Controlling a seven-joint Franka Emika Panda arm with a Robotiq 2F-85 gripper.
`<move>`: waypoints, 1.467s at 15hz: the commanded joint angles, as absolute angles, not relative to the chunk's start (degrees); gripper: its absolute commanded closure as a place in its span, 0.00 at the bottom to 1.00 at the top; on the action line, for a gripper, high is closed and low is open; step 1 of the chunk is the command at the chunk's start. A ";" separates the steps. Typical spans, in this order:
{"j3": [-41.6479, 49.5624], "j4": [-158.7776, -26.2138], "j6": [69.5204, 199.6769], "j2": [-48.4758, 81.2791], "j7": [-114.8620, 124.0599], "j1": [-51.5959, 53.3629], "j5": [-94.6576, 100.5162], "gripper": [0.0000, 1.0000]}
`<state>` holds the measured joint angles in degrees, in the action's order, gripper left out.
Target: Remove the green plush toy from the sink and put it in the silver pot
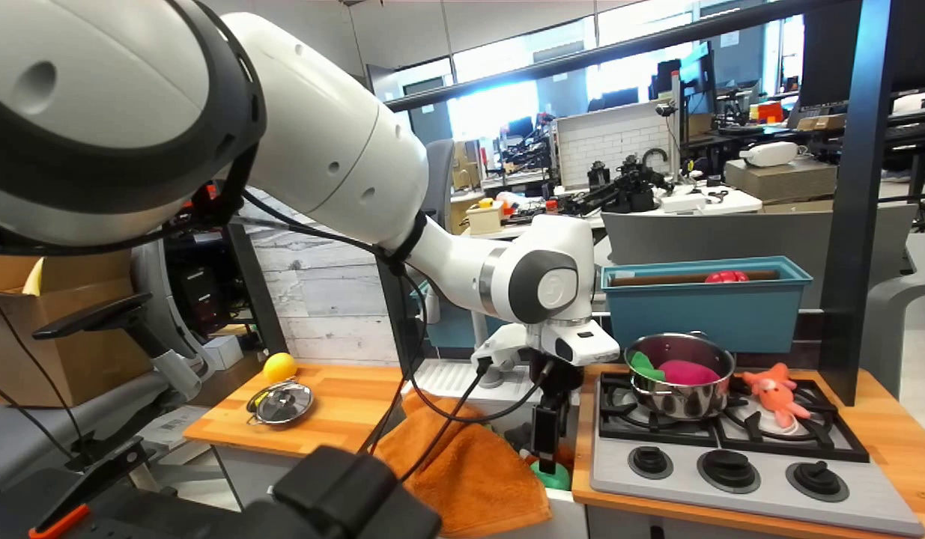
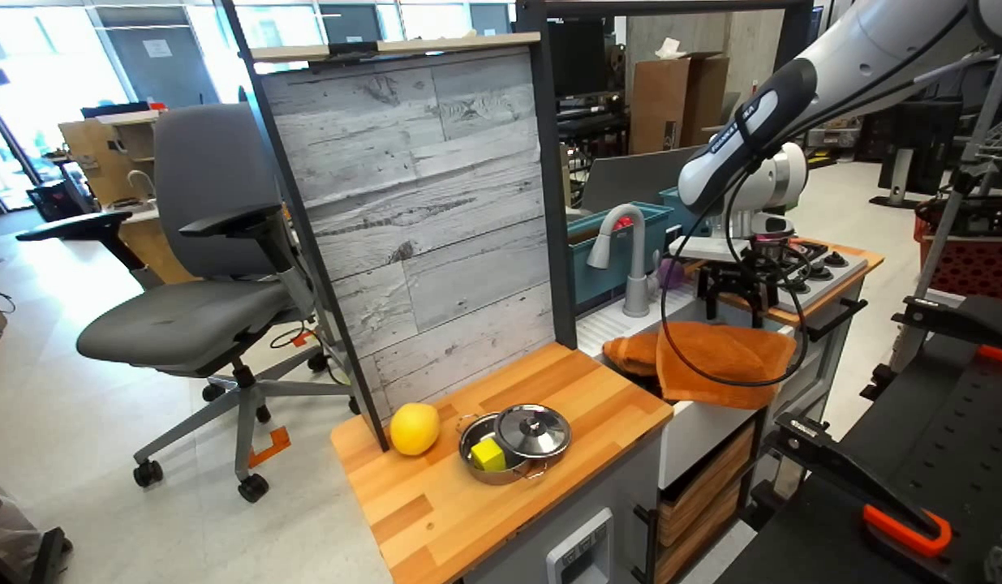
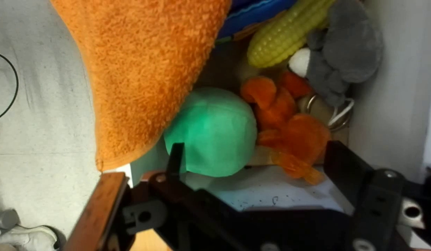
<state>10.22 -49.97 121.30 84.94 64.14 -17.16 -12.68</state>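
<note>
The green plush toy (image 3: 218, 136) lies in the sink (image 3: 400, 115), partly under the orange cloth in the wrist view. Its top also shows in an exterior view (image 1: 553, 477), below the fingers. My gripper (image 3: 255, 150) is open and points down into the sink. Its left finger overlaps the near left edge of the green toy; I cannot tell if they touch. Its right finger is beyond an orange plush, near the sink wall. Nothing is held. The silver pot (image 1: 687, 404) stands on the stove in an exterior view, with a pink thing and a green thing in it.
The orange cloth (image 1: 469, 471) hangs over the sink's front edge. A yellow corn (image 3: 281, 38), an orange plush (image 3: 295, 136) and a grey plush (image 3: 348, 45) lie in the sink. The faucet (image 2: 637, 268) rises behind. A pink-orange plush (image 1: 777, 393) lies beside the pot.
</note>
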 commanded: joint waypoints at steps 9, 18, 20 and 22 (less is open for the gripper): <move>9.16 -49.69 117.08 85.03 62.74 -17.01 -11.21 0.58; 9.60 -48.21 114.84 85.79 60.26 -17.19 -12.26 1.00; 8.69 -49.97 113.75 83.83 56.54 -17.91 -12.60 1.00; 7.06 -53.41 111.99 80.39 48.95 -19.11 -13.16 1.00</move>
